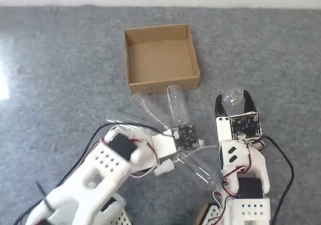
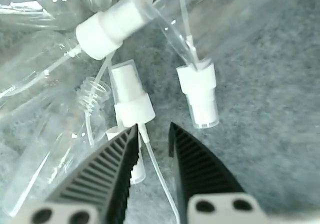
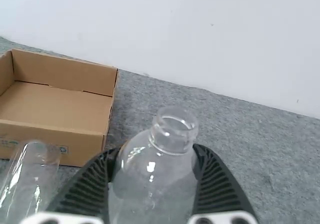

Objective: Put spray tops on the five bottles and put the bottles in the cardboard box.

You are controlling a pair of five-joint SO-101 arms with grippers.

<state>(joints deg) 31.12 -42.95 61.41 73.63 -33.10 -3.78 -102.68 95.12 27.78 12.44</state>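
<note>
My right gripper [image 3: 156, 154] is shut on an upright clear bottle [image 3: 162, 149] whose neck is open and bare; the high view shows this bottle [image 1: 233, 94] to the right of the cardboard box [image 1: 160, 57]. My left gripper [image 2: 152, 131] stands open low over a pile of white spray tops. One spray top [image 2: 131, 97] lies just ahead of its fingertips, with its thin dip tube running between the jaws. Two more spray tops [image 2: 200, 92] [image 2: 107, 29] lie close by. Clear bottles [image 1: 175, 104] [image 1: 150, 109] lie on their sides in front of the box.
The box is open at the top, with bare cardboard inside. Another clear bottle [image 1: 200, 167] lies between the two arms. An open bottle neck [image 2: 95, 92] rests beside the spray tops. Grey carpet [image 1: 271, 49] covers the table around the box.
</note>
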